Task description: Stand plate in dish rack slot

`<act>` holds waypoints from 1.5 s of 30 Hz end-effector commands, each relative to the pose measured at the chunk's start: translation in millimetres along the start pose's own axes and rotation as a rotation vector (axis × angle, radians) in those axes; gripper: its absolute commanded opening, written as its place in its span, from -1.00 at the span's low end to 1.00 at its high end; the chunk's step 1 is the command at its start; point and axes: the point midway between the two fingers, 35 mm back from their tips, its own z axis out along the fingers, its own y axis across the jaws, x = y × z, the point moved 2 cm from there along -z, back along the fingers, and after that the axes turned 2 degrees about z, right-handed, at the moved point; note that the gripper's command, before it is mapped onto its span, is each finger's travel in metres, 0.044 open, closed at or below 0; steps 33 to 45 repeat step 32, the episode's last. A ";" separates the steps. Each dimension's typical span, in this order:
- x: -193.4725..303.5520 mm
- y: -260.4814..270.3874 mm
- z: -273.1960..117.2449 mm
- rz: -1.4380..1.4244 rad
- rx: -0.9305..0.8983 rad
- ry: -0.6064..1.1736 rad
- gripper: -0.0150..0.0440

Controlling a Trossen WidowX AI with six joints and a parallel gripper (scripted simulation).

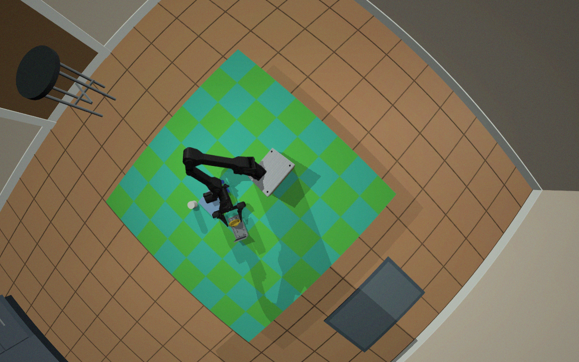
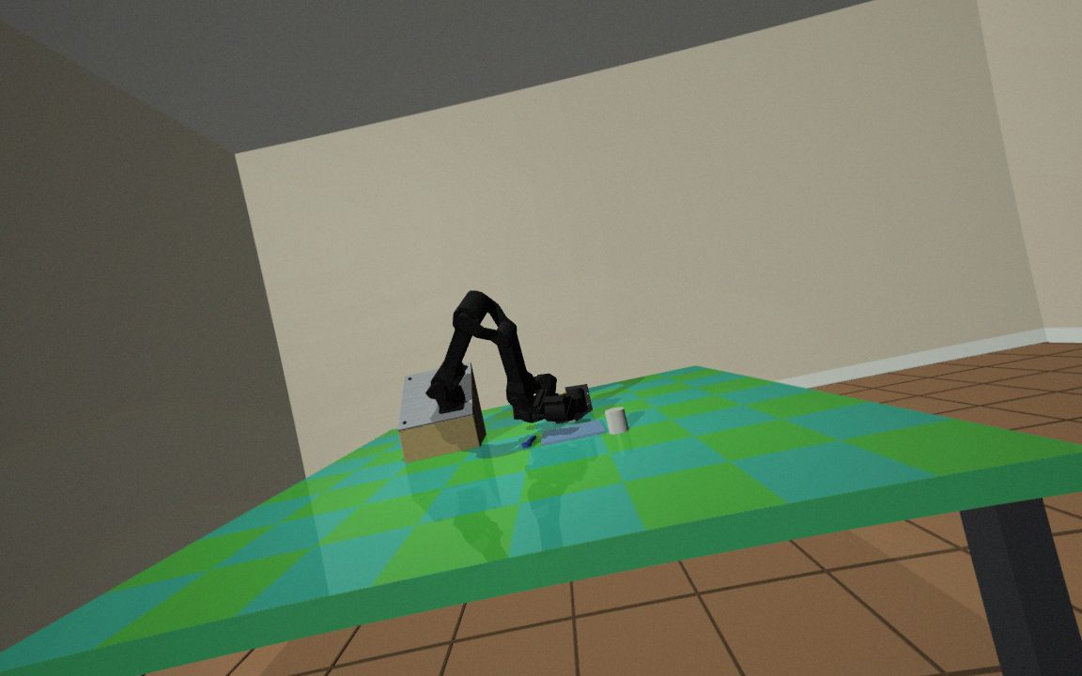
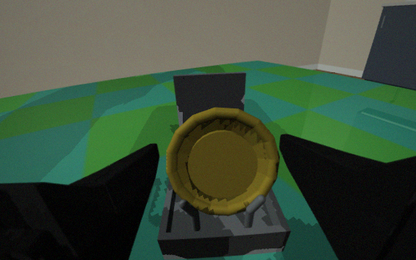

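Note:
The yellow plate (image 1: 234,222) (image 3: 222,164) stands near upright in the grey dish rack (image 1: 240,233) (image 3: 193,247), its face toward the wrist camera. Its lower rim is behind two bent grey prongs at the rack's near end. The rack's tall end panel rises behind it. Whether the rim rests fully down between the rails is hidden. My gripper (image 1: 234,219) (image 3: 219,145) is open around the plate, with one finger at each side. A gap shows at the left finger in the wrist view. The right finger is very close to the rim, and touch there cannot be told.
A light blue flat board (image 1: 207,206) (image 2: 574,433) lies below the wrist. A white cylinder (image 1: 192,204) (image 2: 616,421) stands beside it, and a small dark blue object (image 2: 529,441) lies near it. The arm's base is on a metal-topped box (image 1: 278,168) (image 2: 442,441).

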 end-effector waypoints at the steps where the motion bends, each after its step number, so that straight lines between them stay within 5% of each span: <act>1: 0.0 0.0 0.0 0.000 0.000 0.000 0.86; 13: -114.6 -9.7 -9.0 0.032 -0.023 -0.016 0.86; 32: -119.9 0.6 0.8 0.410 -0.122 0.267 0.86; 45: -119.9 0.6 0.8 0.410 -0.122 0.267 0.86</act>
